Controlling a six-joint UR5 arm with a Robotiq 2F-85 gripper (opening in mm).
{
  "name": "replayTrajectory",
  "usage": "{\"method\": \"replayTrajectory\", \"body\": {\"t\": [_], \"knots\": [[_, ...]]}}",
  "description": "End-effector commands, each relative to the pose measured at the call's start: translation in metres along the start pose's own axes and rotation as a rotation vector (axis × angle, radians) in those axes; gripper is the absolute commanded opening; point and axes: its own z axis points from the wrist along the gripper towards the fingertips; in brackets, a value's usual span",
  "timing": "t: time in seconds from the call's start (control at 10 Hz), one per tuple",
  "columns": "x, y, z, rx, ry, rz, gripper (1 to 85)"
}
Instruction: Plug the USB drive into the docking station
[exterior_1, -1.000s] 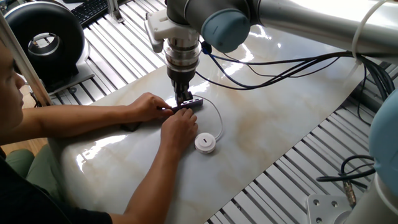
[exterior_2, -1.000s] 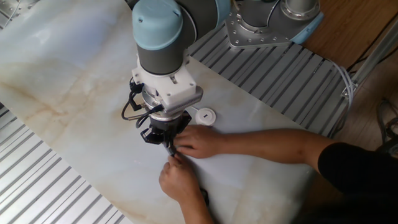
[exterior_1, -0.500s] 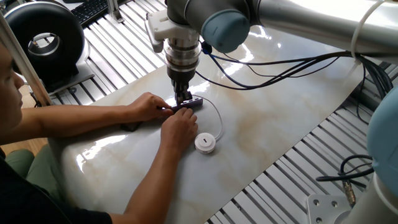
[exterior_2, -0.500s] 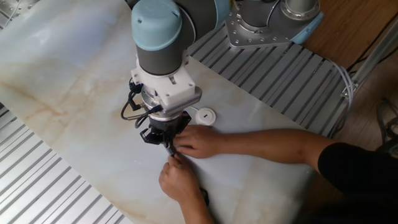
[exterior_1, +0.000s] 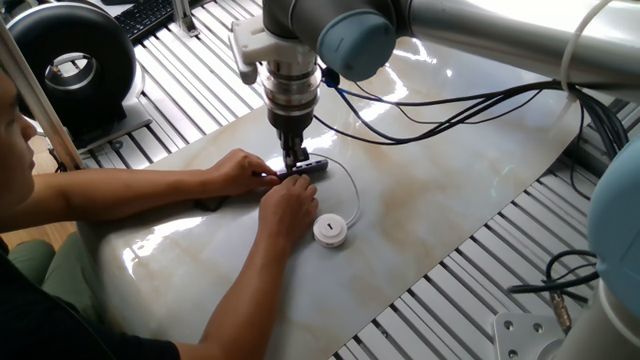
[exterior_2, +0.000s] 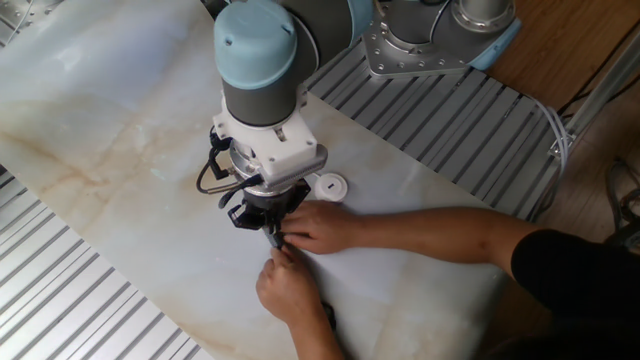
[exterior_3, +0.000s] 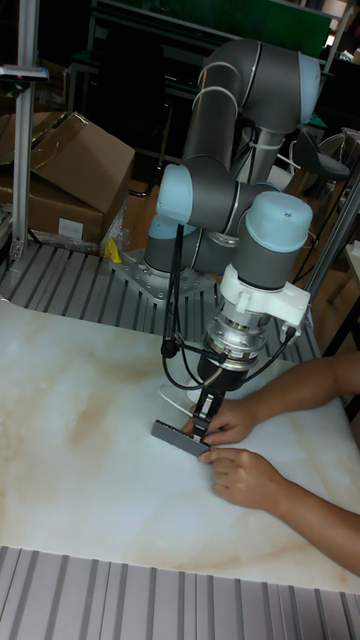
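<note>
the step in hand looks like the mating itself: the robot's two-finger hand stands upright over the slim silver-grey bar-shaped docking station, its fingers narrow at the bar's near end; whether they pinch the plug or the bar i cannot tell. a person's two hands crowd that same end on the pale marble tabletop. the small white round usb drive lies near the bar, its thin white cable looping back toward the hand. next, i judge, the plug must be lined up squarely with the port.
</note>
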Motion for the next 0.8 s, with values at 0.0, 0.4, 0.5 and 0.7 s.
{"method": "replayTrajectory", "body": {"t": [0.0,0.4,0.5,0.7], "knots": [[-0.0066,-0.0012,0.0019,-0.002,-0.006,0.003,1.3],[-0.0073,-0.005,0.0061,0.008,-0.012,0.01,1.3],[-0.006,-0.0062,0.0062,0.007,-0.01,0.01,1.3],[-0.0038,-0.0045,0.0043,0.003,0.008,0.02,1.3]]}}
